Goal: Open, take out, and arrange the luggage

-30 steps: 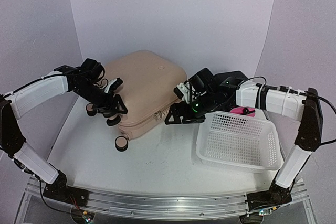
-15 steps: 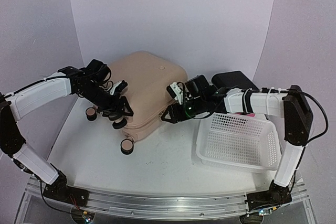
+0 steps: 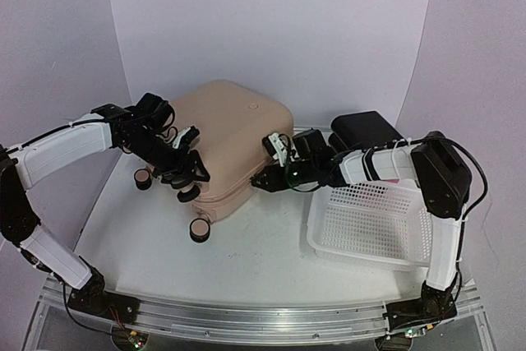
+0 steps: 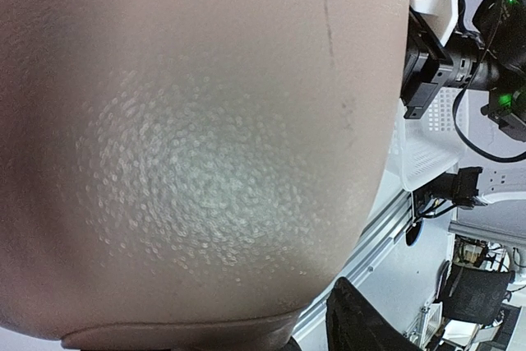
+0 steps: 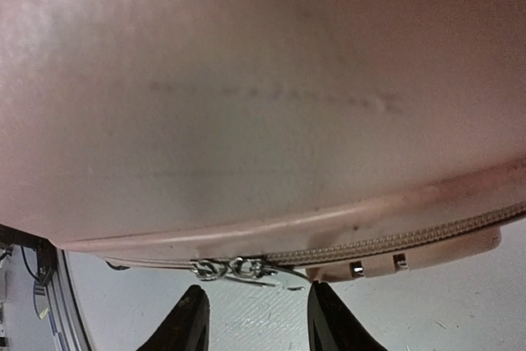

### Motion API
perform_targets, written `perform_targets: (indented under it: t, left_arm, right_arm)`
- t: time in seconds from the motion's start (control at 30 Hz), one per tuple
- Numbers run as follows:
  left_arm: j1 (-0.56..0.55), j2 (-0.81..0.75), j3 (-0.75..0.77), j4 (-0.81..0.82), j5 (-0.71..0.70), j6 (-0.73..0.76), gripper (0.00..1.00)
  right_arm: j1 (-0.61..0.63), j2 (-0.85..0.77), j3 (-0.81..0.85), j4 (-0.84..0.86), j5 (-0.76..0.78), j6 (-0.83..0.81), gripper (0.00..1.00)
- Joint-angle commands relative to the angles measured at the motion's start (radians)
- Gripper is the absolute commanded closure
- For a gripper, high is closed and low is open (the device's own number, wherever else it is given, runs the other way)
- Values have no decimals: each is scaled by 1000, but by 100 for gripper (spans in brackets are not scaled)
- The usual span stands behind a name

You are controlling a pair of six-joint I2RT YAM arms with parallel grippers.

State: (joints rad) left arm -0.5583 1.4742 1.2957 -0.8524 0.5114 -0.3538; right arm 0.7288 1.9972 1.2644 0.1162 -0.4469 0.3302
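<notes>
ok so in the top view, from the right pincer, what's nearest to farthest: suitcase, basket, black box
From the right pincer:
1. suitcase: right at the tips, on the pincer's left.
2. basket: a little off to the right, toward the arm bases.
3. black box: back right, behind the right arm.

Both arms have white shells on the long links and black joints. The left arm (image 3: 62, 150) and the right arm (image 3: 376, 165) rise from black bases (image 3: 86, 292) at the near edge of the counter (image 3: 246, 244). Thin black cables (image 3: 483, 177) run along them. The right tool (image 3: 261, 184) has black fingers (image 5: 191, 322), and a small green light (image 3: 289, 172) glows behind it.
</notes>
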Motion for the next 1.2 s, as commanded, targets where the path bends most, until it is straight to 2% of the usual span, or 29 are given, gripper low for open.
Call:
perform_targets:
  t: [0.0, 0.07, 0.17, 0.47, 0.57, 0.77, 1.17]
  left_arm:
    - [-65, -13, 45, 36, 171, 19, 79]
    - [-69, -14, 48, 45, 178, 11, 80]
    - [-70, -12, 54, 48, 181, 7, 81]
    - [-71, -15, 62, 48, 176, 9, 83]
    - [-71, -14, 62, 48, 175, 9, 83]
    - [-71, -12, 64, 49, 177, 7, 84]
    - [-71, -23, 61, 49, 187, -3, 84]
  right_arm:
    - [9, 25, 12, 135, -58, 24, 62]
    - [10, 40, 23, 140, -78, 36, 70]
    - [9, 21, -11, 163, -59, 44, 71]
    - [9, -65, -94, 164, -12, 52, 53]
    - [11, -89, -119, 158, -18, 56, 52]
    - [12, -73, -104, 165, -59, 50, 63]
    - [12, -3, -21, 195, -65, 50, 65]
